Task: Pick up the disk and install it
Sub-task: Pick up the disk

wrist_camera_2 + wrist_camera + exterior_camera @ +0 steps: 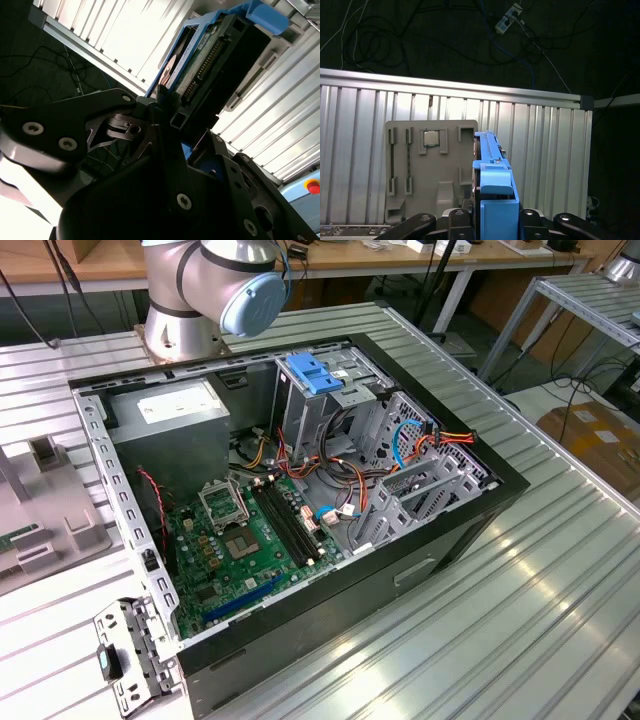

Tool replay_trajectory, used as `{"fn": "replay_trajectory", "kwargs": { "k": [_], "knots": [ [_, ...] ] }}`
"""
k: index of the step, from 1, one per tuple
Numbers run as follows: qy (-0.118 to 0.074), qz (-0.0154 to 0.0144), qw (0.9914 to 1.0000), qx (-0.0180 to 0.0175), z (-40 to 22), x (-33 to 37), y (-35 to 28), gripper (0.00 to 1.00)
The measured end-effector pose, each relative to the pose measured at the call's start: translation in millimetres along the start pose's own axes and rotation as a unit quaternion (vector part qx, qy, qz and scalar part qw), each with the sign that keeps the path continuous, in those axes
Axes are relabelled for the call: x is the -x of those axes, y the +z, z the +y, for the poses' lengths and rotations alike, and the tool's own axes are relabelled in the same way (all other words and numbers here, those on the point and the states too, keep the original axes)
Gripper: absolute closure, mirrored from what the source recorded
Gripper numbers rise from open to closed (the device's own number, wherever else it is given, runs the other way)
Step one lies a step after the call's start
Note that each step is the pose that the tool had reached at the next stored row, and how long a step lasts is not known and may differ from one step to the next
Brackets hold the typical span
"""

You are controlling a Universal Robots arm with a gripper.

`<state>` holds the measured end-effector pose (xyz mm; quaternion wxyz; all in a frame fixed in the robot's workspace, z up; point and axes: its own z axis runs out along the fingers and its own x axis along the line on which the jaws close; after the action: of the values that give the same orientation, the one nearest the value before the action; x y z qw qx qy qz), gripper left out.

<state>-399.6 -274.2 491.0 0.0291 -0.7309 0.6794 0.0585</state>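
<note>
Both faces of the disk (pixel 492 170) were pinched by the gripper (pixel 495 220), the drive being held edge-on above the ribbed table (pixel 545 150). A tilt or slip could be caused by so narrow a hold on the blue carrier. Close behind, the grey tray (pixel 430 170) was seen; farther off, the table's rim was left open, whereas the case (pixel 425 580) was crowded with cables (pixel 340 480).

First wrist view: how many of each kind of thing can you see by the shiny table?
disk, gripped in the end effector: 1
grey tray: 1
silver chip sitting in the tray: 1
Total: 3
</note>
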Motion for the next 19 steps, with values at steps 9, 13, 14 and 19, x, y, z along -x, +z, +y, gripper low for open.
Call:
{"fn": "replay_trajectory", "kwargs": {
  "k": [9,13,14,19],
  "knots": [
    [0.000,0.0000,1.00000,0.0000,-1.8,-0.9,-0.2,0.64],
    [0.000,0.0000,1.00000,0.0000,-2.4,-1.2,-0.3,0.64],
    [0.000,0.0000,1.00000,0.0000,-2.6,-1.4,-0.3,0.64],
    [0.000,0.0000,1.00000,0.0000,-3.8,-1.8,-0.4,0.64]
  ]
}}
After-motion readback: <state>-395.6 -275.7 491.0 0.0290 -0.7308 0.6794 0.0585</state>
